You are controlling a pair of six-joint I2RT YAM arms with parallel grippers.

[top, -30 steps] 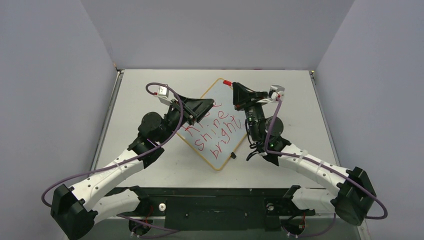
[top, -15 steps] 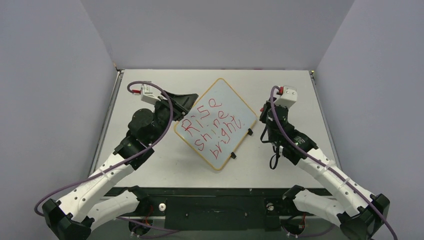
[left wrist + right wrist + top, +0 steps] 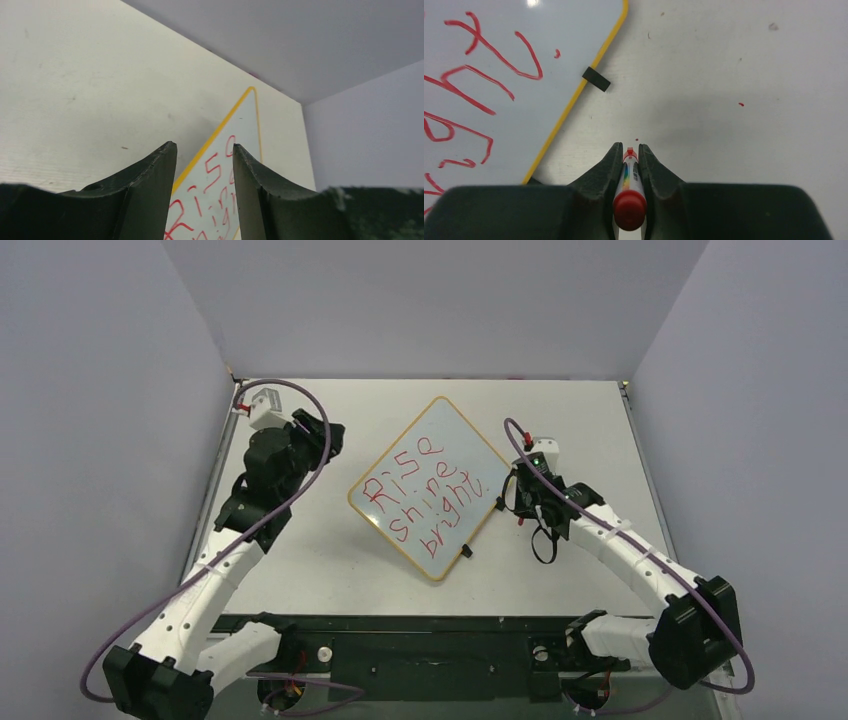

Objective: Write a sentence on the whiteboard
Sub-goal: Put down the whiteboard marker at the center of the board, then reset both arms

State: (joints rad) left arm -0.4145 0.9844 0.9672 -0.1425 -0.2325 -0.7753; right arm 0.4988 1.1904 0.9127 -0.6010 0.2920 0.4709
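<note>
Grey table (image 3: 300, 570), one whiteboard (image 3: 430, 485), two clips (image 3: 499, 505), one red marker (image 3: 629, 192)

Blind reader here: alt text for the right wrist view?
The right gripper is shut on a red-capped marker over the pale tabletop. Left of it lies a yellow-framed whiteboard with red handwriting and a small black clip.

Left tool (image 3: 202, 149) slightly agape; right tool (image 3: 629, 147) tight around a red marker (image 3: 629, 202).

Pale tabletop (image 3: 330, 570) inside lilac walls (image 3: 430, 300).
Small red specks (image 3: 741, 104) lie on it; a black rail (image 3: 430, 650) runs along its near edge.
</note>
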